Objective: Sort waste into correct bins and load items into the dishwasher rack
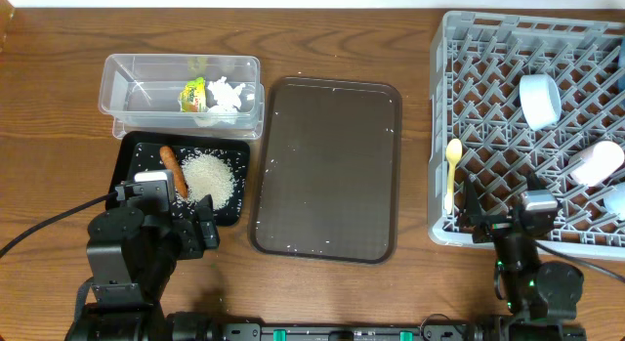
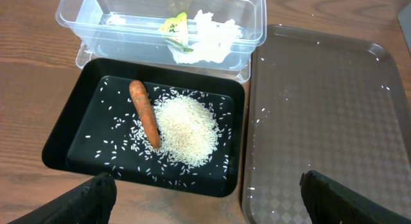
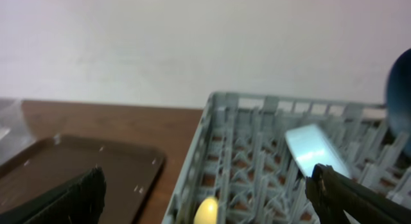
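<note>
The left hand [image 2: 209, 201] hangs released, jaws wide and holding nothing, at the near edge of the shallow black rectangular tray [image 2: 70, 131]. On the tray's glossy floor sits a heap of white rice grains [image 2: 186, 128], ringed by loose grains. The smooth small orange carrot-like stick [image 2: 144, 112] touches the heap's left side.

Just beyond, the clear rectangular plastic tub [image 2: 96, 22] holds the yellow-green crumpled wrapper [image 2: 176, 25] beside the crumpled white tissue [image 2: 212, 34].

The right hand [image 3: 205, 201], also spread and holding nothing, sits at the near edge of the large square grey plastic crate [image 1: 459, 38]. The pale yellow spoon [image 1: 452, 170] lies on the crate's lattice by its left wall.

Between the two sides, the dark brown textured serving tray [image 1: 327, 165] carries a few stray grains.
</note>
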Controlling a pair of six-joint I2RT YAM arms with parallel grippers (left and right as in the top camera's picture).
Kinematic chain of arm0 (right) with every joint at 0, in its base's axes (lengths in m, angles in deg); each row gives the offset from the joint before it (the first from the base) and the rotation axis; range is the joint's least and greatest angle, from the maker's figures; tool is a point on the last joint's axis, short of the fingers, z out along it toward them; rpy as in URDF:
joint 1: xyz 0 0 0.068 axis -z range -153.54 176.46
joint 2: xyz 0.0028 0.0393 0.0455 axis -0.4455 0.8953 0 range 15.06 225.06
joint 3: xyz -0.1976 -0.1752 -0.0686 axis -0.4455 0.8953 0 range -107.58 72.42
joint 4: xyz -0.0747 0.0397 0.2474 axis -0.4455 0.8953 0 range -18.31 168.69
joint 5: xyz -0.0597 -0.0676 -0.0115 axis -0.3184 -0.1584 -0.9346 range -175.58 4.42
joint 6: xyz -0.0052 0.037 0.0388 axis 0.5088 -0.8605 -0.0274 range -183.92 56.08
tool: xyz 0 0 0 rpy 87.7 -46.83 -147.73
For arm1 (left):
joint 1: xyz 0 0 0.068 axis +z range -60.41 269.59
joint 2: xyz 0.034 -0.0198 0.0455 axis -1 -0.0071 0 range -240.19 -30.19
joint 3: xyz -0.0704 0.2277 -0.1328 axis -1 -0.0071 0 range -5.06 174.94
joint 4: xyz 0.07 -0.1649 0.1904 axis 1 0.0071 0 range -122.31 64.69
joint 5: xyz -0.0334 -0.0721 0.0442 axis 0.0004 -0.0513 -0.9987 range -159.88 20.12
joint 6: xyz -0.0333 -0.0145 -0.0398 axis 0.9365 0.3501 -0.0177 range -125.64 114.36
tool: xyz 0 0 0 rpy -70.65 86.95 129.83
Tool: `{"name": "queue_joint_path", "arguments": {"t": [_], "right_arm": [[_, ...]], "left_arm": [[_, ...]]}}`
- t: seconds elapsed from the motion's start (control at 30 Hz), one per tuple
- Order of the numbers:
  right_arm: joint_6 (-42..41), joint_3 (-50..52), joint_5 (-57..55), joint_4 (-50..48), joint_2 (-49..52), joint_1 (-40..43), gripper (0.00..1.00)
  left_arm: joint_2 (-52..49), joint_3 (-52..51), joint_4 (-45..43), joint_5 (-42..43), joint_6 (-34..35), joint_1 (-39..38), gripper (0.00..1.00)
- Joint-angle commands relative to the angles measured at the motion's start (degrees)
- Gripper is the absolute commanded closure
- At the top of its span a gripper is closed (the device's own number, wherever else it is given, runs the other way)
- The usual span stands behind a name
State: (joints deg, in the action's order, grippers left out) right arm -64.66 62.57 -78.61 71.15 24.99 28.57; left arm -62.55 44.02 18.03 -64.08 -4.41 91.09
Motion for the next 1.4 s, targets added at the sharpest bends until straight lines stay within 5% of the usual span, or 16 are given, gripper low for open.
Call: {"name": "queue_joint_path", "arguments": {"t": [0.0, 0.17, 0.43, 1.37], "right_arm": [[1.31, 3.45, -6.67, -3.26, -2.12, -1.95, 0.01], [1.46, 9.66, -6.32, -7.45, -5.33, -2.19, 0.01], [3.56, 9.53, -4.57, 5.31, -7.26, -2.14, 0.01], [4.02, 9.53, -4.61, 4.63, -7.30, -2.19, 0.01]], "left_arm": [[0.20, -0.13, -0.07, -0.48, -0.57, 0.17, 0.06], [0.20, -0.13, -0.07, -0.48, -0.57, 0.17, 0.06], [0.20, -0.13, -0.07, -0.48, -0.57, 0.17, 0.06], [0.20, -0.13, -0.07, -0.48, -0.57, 0.17, 0.06]]}}
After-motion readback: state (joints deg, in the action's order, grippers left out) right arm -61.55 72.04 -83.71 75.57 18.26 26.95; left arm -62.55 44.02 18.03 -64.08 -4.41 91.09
